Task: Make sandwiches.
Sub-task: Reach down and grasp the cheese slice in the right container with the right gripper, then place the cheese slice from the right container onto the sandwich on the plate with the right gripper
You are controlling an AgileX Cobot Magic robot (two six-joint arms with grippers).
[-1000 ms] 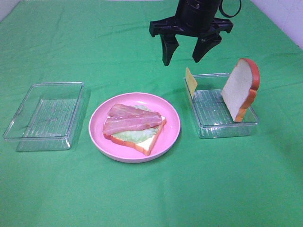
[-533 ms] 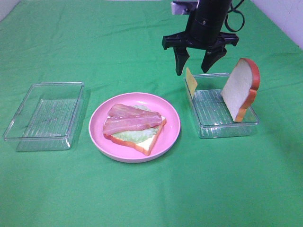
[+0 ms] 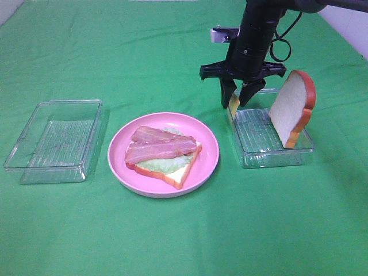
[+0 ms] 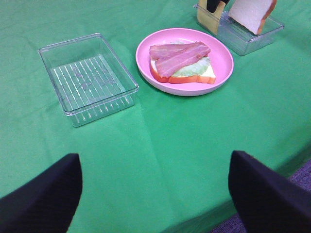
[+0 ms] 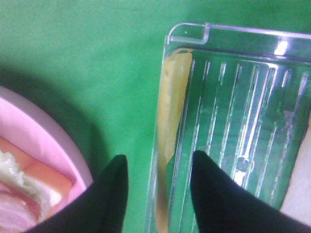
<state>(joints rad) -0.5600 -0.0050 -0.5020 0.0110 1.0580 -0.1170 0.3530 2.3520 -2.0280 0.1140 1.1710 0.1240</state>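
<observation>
Right gripper: We see it low over the right tray, at the wall next to the pink plate.
Its jaws: They stand apart. One finger is outside the tray wall and one is inside the tray. We see green between the outside finger and the wall, so nothing is squeezed.
Cheese slice: It is yellow, stands on its edge against that wall, inside the tray, and sits between the two fingers.
Bread slice: It is white with an orange-brown crust. It leans up on its edge at the far side of the same tray.
Sandwich: It lies on the pink plate, in the middle of the green cloth. We see bread at the bottom, lettuce on it and bacon strips on top.
Left gripper: It hangs over the cloth, well away from the food. Its jaws are wide apart and hold nothing.
Left tray: It sits by itself, left of the plate.
</observation>
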